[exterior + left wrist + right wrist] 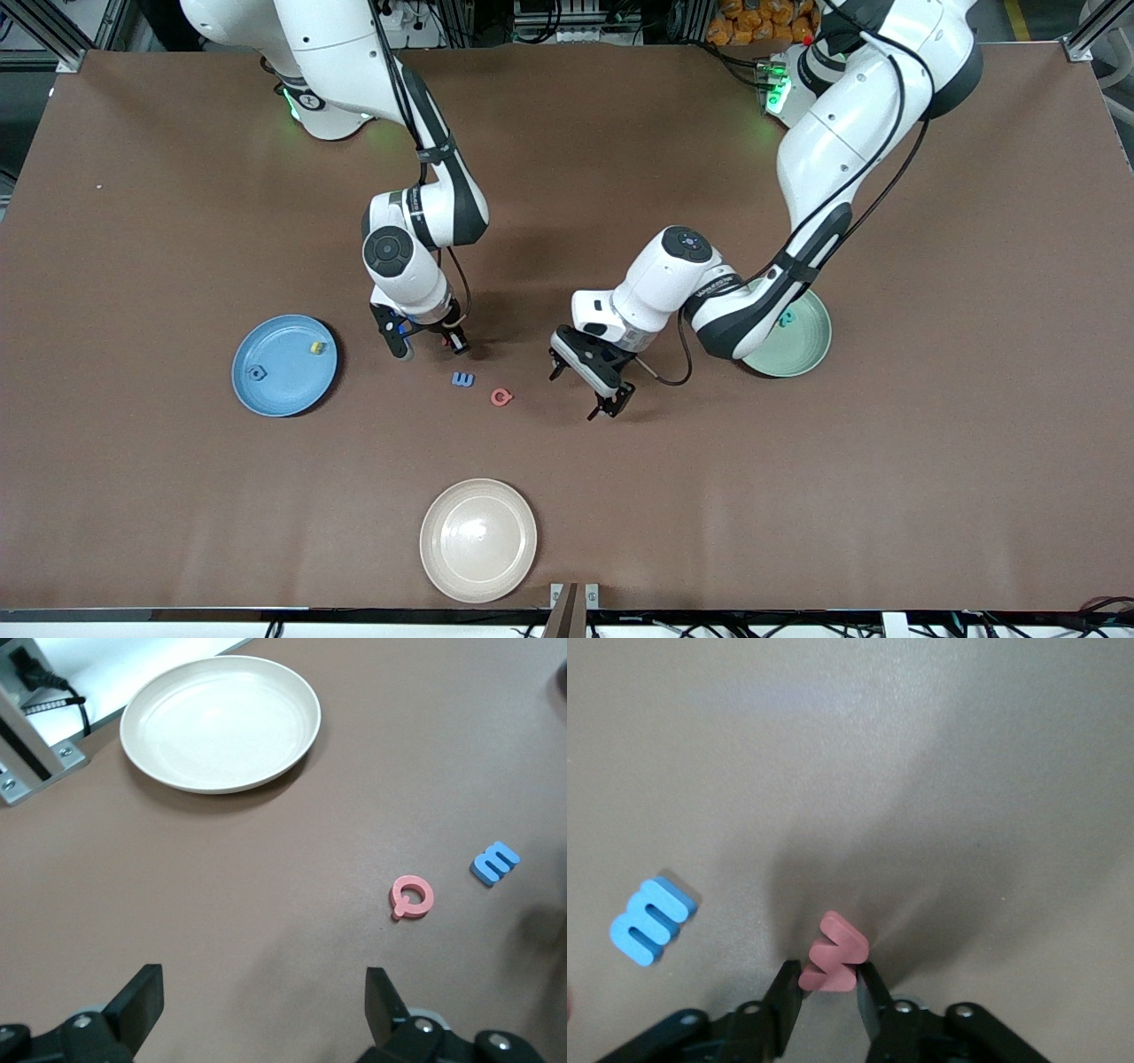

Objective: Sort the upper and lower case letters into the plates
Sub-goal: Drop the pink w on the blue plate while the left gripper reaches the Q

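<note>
- Pinching a red zigzag letter (pixel 835 958) in my right end effector (pixel 830 988); both fingers (pixel 786 992) press its sides, the piece lying flat at the brown counter (pixel 797 496)
- My right end effector (pixel 425 344) sits low between the sky blue plate (pixel 275 390) and the loose letters, toward the right arm's end of the counter
- My left end effector (pixel 586 390) is spread wide with nothing between the fingers (pixel 142 997), well above bare counter beside the red round letter (pixel 501 397)
- Blue letter (pixel 462 379) lies flat on the counter, just beside the red round letter (pixel 412 897) and apart from it; the blue one (pixel 494 862) is slightly farther from the front camera
- In the right wrist view the blue letter (pixel 651 920) lies near the pinched red piece, not touching it
- Sky blue plate holds a small yellow letter (pixel 315 348) near its rim and a blue letter (pixel 256 372) near its middle
- Pale mint green plate (pixel 802 350) lies toward the left arm's end, partly covered by my left arm; a teal letter (pixel 785 317) shows in it at the arm's edge
- Cream plate (pixel 478 540) lies nearest the front camera, nothing in it (pixel 221 722)
</note>
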Controlling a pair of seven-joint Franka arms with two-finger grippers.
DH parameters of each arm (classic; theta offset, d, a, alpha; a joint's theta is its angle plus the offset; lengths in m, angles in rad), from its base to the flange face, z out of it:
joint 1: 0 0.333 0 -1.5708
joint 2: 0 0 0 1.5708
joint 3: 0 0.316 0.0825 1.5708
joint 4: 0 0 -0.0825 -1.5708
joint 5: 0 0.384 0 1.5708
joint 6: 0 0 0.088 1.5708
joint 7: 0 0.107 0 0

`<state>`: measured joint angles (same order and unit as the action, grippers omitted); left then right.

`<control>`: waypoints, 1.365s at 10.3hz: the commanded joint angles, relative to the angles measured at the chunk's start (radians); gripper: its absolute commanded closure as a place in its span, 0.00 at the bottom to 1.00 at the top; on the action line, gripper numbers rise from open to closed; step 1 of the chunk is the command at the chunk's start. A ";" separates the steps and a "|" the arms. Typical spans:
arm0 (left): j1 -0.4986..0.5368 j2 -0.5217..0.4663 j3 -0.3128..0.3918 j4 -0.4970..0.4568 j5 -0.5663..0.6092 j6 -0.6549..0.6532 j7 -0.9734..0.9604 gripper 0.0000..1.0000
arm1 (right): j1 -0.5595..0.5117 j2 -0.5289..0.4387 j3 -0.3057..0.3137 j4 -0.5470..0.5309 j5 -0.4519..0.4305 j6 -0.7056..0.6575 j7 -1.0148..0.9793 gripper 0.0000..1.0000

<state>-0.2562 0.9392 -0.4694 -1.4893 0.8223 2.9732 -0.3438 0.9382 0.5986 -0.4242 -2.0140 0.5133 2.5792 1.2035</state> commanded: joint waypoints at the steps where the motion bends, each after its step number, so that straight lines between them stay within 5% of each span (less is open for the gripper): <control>1: -0.141 0.033 0.102 0.096 -0.011 0.015 -0.007 0.01 | 0.013 -0.028 -0.048 -0.019 0.010 -0.004 -0.066 1.00; 5: -0.247 0.108 0.194 0.173 -0.014 0.047 -0.099 0.06 | 0.014 -0.063 -0.151 -0.020 0.010 -0.065 -0.208 1.00; 11: -0.412 0.240 0.304 0.349 -0.015 0.053 -0.355 0.12 | 0.002 -0.053 -0.437 -0.023 -0.055 -0.269 -0.563 1.00; 13: -0.445 0.295 0.328 0.421 -0.015 0.053 -0.401 0.15 | -0.037 -0.053 -0.482 -0.020 -0.055 -0.315 -0.668 0.97; 14: -0.451 0.308 0.330 0.435 -0.015 0.052 -0.408 0.23 | -0.056 -0.053 -0.481 -0.019 -0.055 -0.321 -0.680 0.19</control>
<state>-0.6774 1.1902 -0.1647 -1.1424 0.8214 3.0157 -0.7237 0.8974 0.5611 -0.9034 -2.0220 0.4755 2.2712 0.5522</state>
